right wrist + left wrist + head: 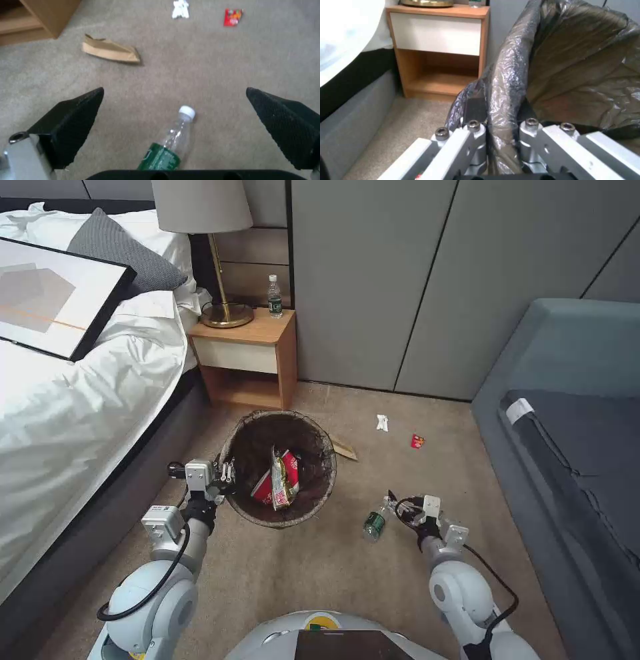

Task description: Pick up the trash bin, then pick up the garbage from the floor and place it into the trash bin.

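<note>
The trash bin (267, 437), lined with a dark bag, is held off the carpet beside the bed, with red and yellow snack packets (281, 481) inside. My left gripper (227, 473) is shut on its near-left rim; the left wrist view shows the left gripper (501, 125) pinching the bag-covered rim (506, 82). My right gripper (395, 507) hangs open low over the floor, just right of a green-labelled bottle (375, 523). From the right wrist, that bottle (166, 147) lies between the spread fingers (76, 117), untouched. Farther off lie brown paper (110, 50), a white scrap (180, 8) and a red packet (232, 17).
The bed (67, 400) runs along the left. A wooden nightstand (247, 353) with a lamp and a water bottle (275, 297) stands behind the bin. A grey sofa (567, 413) borders the right. Open carpet (400, 467) stretches between them toward the wall panels.
</note>
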Available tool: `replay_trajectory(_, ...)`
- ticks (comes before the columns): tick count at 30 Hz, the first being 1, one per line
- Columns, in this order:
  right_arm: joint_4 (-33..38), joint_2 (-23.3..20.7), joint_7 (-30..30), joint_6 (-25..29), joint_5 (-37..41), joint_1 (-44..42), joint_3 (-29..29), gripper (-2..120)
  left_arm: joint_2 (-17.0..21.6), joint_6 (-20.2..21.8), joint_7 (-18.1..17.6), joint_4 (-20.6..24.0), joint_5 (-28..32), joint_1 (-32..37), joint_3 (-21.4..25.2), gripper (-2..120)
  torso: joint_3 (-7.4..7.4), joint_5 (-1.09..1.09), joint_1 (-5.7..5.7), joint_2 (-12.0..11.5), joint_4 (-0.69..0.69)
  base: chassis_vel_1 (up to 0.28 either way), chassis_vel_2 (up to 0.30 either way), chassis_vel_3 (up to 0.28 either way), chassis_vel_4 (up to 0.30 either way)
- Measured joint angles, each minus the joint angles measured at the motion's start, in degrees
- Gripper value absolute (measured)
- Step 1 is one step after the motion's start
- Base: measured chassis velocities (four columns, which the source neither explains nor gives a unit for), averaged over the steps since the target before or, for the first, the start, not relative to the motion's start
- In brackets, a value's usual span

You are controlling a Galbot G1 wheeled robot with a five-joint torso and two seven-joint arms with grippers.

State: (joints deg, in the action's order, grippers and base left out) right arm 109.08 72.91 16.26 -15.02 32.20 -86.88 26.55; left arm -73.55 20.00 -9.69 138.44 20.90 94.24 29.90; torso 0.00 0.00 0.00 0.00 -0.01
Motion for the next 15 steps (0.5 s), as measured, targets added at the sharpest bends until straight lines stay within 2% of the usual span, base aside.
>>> replay_trajectory(10, -7.6, 3.5, 6.2, -0.4, 3.9, 4.7, -2.7, 100, 0.0, 0.0, 0.3, 0.0, -0.1, -0.2, -0.7, 7, 0.0, 0.0, 0.0, 0.0, 0.0, 0.0, 0.0, 0.0, 0.0)
replay_trajectory(15, -9.9, 4.7, 7.1, -0.5, 4.3, 5.8, -3.1, 100, 0.1, 0.0, 0.4, -0.1, -0.1, -0.4, -1.0, 7, 0.0, -0.01, 0.0, 0.0, 0.0, 0.0, 0.0, 0.0, 0.0)
